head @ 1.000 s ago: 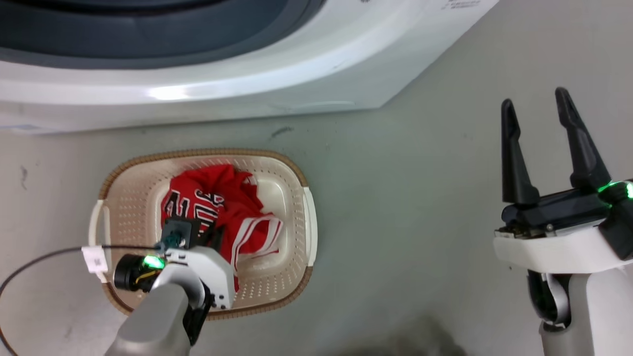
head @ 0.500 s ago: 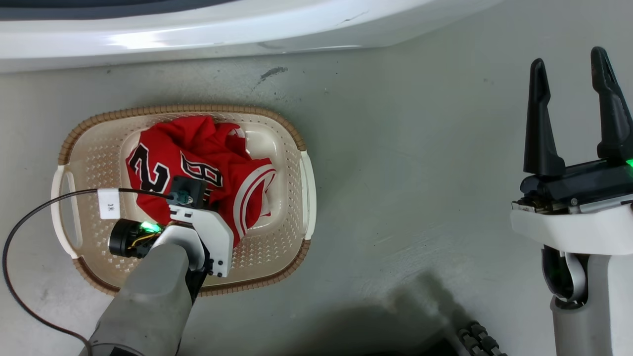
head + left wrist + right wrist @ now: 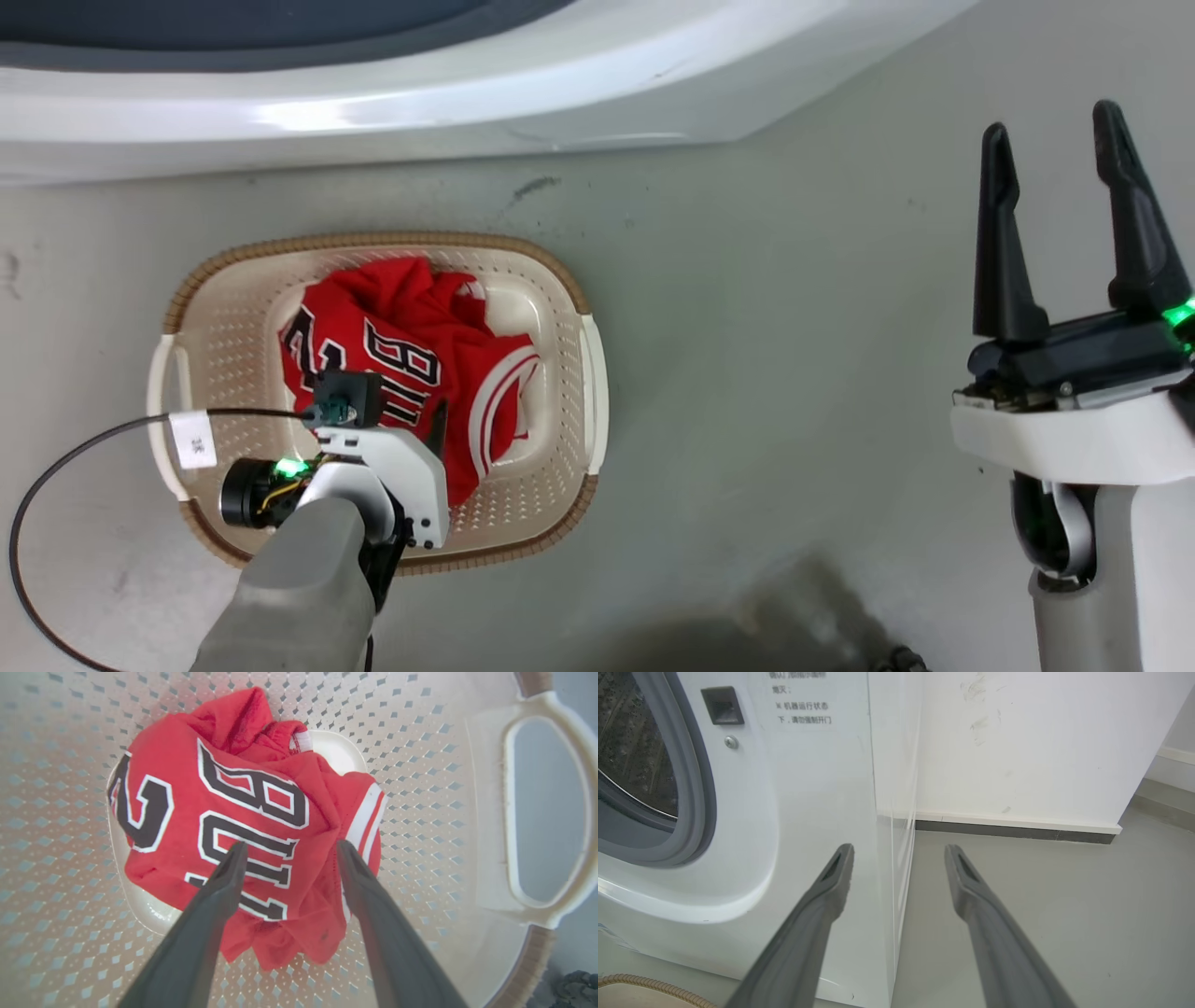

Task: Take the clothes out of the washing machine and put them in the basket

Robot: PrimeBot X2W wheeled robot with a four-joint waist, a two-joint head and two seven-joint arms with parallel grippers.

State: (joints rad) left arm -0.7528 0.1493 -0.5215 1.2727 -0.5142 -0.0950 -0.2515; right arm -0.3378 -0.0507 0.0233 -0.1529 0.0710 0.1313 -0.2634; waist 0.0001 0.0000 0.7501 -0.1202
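Observation:
The cream basket (image 3: 373,241) with its brown rim stands on the floor in front of the white washing machine (image 3: 467,84). The clothes (image 3: 401,345), a red jersey with black white-edged numerals, lie crumpled in the basket (image 3: 420,765). My left gripper (image 3: 290,845) points down over the jersey (image 3: 233,802), open, its tips just above the cloth. In the head view its wrist hides most of its fingers (image 3: 436,425). My right gripper (image 3: 1050,121) is held open in the air at the right, holding nothing. The right gripper (image 3: 900,847) faces the machine's front corner (image 3: 808,788), with the steel drum (image 3: 630,742) at far left.
A black cable with a white tag (image 3: 193,439) loops from my left wrist across the grey floor. A white wall with a dark skirting (image 3: 1017,833) runs to the right of the machine. The basket's side handle (image 3: 509,812) is beside the jersey.
The head camera has shifted, so the whole picture moved. The jersey has dropped from a bunched shape to lie flatter, numerals up. My left wrist stays over the basket, and the right gripper stays open.

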